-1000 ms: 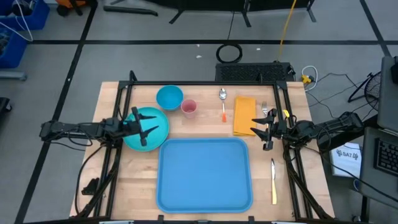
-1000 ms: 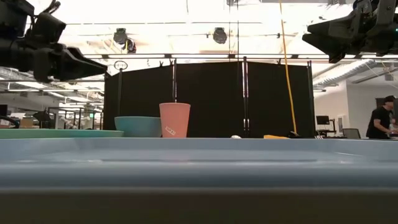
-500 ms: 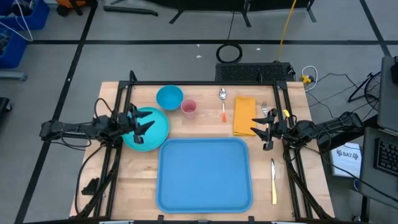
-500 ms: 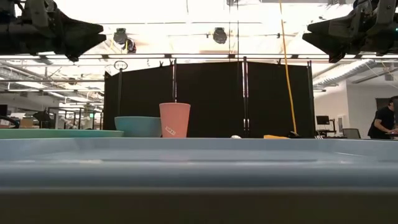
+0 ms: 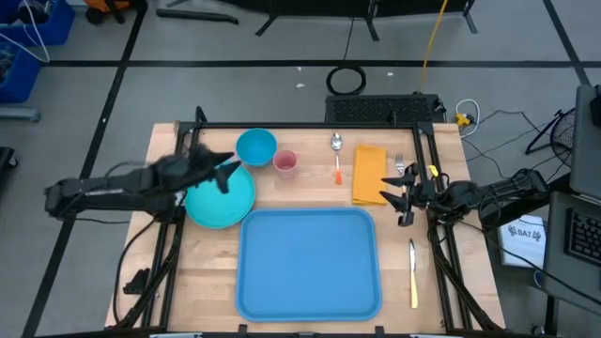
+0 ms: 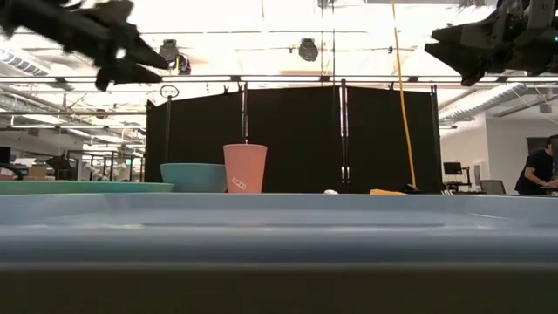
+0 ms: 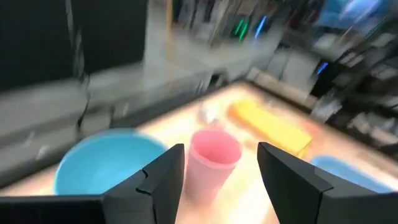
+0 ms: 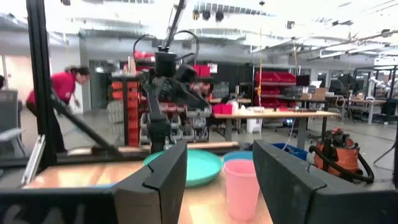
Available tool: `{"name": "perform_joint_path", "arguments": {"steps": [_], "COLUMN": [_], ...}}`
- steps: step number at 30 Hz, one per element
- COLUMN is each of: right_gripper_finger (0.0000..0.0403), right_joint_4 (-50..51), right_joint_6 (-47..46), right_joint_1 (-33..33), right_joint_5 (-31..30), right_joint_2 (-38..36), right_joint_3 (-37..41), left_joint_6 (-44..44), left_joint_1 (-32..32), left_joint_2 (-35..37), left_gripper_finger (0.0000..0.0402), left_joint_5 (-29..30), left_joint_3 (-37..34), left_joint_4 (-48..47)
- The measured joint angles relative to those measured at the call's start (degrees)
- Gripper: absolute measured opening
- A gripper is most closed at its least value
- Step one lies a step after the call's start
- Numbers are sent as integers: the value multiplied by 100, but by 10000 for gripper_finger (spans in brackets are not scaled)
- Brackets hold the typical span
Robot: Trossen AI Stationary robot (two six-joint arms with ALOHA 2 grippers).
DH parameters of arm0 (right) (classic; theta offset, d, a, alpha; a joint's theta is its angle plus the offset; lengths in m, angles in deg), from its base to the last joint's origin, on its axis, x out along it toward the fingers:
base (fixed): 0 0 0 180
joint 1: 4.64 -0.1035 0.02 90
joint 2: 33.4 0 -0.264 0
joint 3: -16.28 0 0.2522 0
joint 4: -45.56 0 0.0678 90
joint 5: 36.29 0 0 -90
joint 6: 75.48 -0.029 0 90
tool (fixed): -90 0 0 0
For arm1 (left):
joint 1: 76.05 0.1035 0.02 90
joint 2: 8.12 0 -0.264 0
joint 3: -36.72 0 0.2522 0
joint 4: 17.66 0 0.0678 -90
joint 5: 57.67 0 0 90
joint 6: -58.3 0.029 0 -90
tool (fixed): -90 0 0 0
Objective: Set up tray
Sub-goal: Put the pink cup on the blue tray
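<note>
The left gripper [image 5: 226, 169] hangs with its jaws parted and nothing between them, above the far edge of the teal plate [image 5: 222, 197] and close to the blue bowl [image 5: 255, 146]; in the left wrist view the pink cup [image 7: 214, 163] sits framed between the two dark fingers [image 7: 163, 180], with the bowl beside it, so my guess is that the cup or bowl is the next target. The right gripper [image 5: 398, 200] hovers at the right side of the bench [image 5: 178, 282], its jaws likewise apart and holding nothing, just beside the yellow-orange napkin [image 5: 369, 174] and near the fork [image 5: 401, 163]. Farther out, a spoon with an orange handle [image 5: 336, 156] lies between the cup and the napkin, and a knife [image 5: 412, 272] lies on the wood to the right of the tray. The light-blue tray [image 5: 309, 265] sits at the middle of the near half of the bench, and nothing rests on it. Judged from this, the setting-up has scarcely begun: plate, bowl, cup, spoon, napkin, fork and knife all lie outside the tray's rim, and each would need carrying over. In the room behind, a person [image 6: 540, 170] stands at a far desk, well away from the arms.
</note>
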Motion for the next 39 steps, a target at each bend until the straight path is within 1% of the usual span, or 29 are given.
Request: {"name": "perform_joint_path", "arguments": {"steps": [1,5,7,8,10,14,19,23,27,32,39], "right_gripper_finger": [173,174,173,174,173,173,173,173,173,173,173], "right_joint_4": [-23,-80,-57,-32,-14,-36,-38,-38,-118,-445,-729], "right_joint_6": [-1,119,149,149,160,300,363,363,370,882,1153], "right_joint_1": [0,0,0,0,0,0,0,0,0,0,0], "right_joint_5": [0,-13,-13,-13,-15,-9,-9,-8,-7,-6,-6], "right_joint_2": [0,0,0,0,0,0,0,0,2,0,0], "right_joint_3": [1,0,0,1,1,1,-1,0,1,0,1], "left_joint_6": [-138,-408,-285,-239,-213,-44,-12,-149,-101,-34,-32], "left_joint_1": [228,1137,1498,1646,1852,1982,1989,1915,1815,1684,1673], "left_joint_2": [-428,-2234,-3036,-3361,-3922,-4771,-5323,-5643,-5963,-6155,-6164], "left_gripper_finger": [209,209,209,209,209,209,209,209,209,209,209], "left_joint_5": [-323,-1910,-2430,-2564,-2623,-2697,-2711,-2730,-2850,-2780,-2525], "left_joint_3": [386,1916,2580,2872,3325,3973,4394,4465,4463,4465,4469], "left_joint_4": [-298,-1420,-2010,-2241,-2614,-2965,-2975,-2971,-2969,-2888,-2847]}}
